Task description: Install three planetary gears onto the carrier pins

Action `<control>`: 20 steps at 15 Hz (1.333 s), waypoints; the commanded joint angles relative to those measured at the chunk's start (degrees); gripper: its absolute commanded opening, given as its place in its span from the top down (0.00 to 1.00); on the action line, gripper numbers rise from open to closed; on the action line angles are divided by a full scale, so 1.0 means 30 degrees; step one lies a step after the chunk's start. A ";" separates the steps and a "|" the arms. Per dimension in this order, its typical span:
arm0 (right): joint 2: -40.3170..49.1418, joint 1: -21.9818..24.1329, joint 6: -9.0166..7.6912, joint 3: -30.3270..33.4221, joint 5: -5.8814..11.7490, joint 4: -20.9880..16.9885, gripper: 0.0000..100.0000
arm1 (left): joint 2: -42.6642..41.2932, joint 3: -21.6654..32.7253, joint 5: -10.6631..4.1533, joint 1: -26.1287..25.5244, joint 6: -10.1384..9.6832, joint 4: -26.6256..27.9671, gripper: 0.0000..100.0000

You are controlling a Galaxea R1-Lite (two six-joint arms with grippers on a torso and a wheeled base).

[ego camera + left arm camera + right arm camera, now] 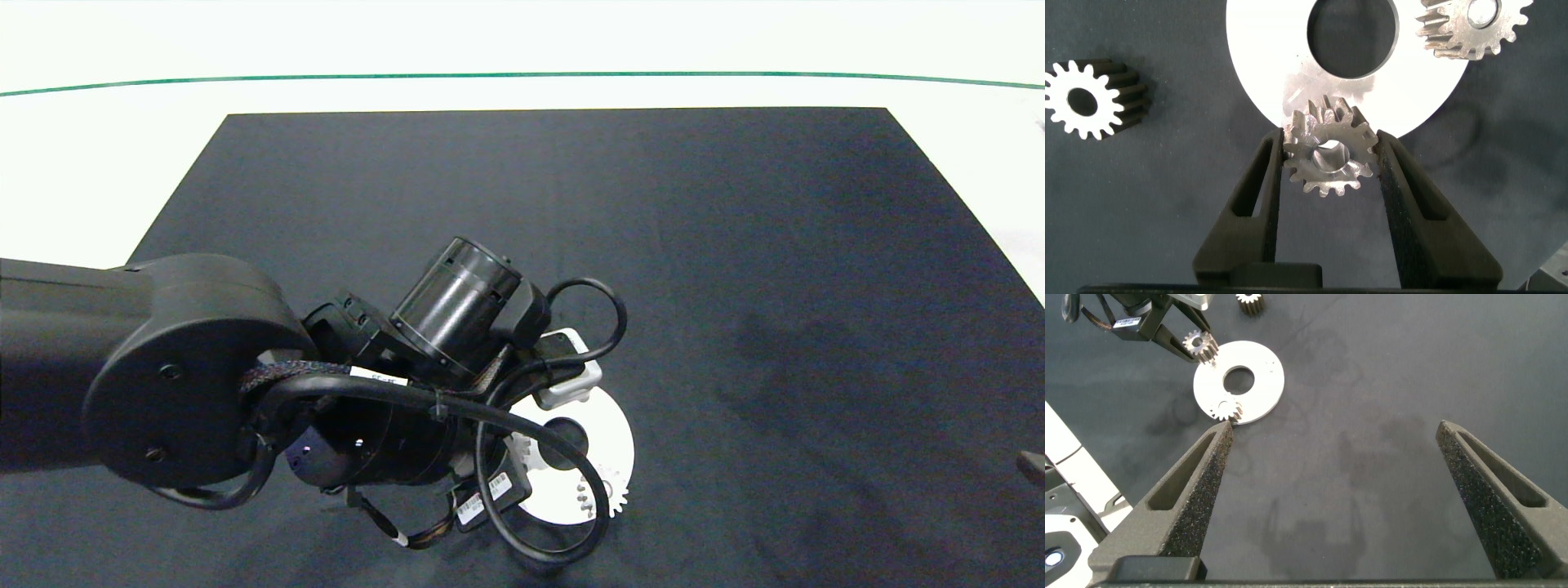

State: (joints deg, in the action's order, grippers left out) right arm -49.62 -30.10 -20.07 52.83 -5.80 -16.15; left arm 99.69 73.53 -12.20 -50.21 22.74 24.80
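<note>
our left gripper (1331,159) pinches one gear (1329,155) over the disc's (1266,82) edge; our right gripper (1335,469), parked far right, gapes wide.

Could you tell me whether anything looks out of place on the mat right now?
Nothing is damaged. One gear lies loose on the mat, off the disc. Another sits on the disc, and the left gripper holds the third at its rim.

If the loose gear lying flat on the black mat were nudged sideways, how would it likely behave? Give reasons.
The loose gear rests flat on its face on the mat, so it would probably slide, not roll. It looks rigid. Being small, it is likely light and easily knocked away.
</note>
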 commanded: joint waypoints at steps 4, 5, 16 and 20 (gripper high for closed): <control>0.0162 -0.0016 -0.0050 -0.0033 -0.0029 -0.0036 0.00 | 0.0050 0.0010 -0.0034 0.0068 0.0068 0.0084 1.00; 0.0191 -0.0016 -0.0050 -0.0004 -0.0029 -0.0036 0.00 | 0.0050 0.0040 -0.0034 0.0126 0.0068 0.0084 1.00; 0.0308 -0.0016 -0.0050 -0.0033 -0.0029 -0.0065 0.00 | 0.0138 0.0420 -0.0063 0.0361 0.0302 0.0026 1.00; 0.0308 -0.0016 -0.0050 -0.0033 -0.0029 -0.0065 0.00 | 0.0284 0.0420 -0.0063 0.0302 0.0273 0.0026 1.00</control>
State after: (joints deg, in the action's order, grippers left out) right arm -48.70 -30.12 -20.09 52.72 -5.84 -16.26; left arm 100.30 74.84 -12.29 -49.20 23.43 24.77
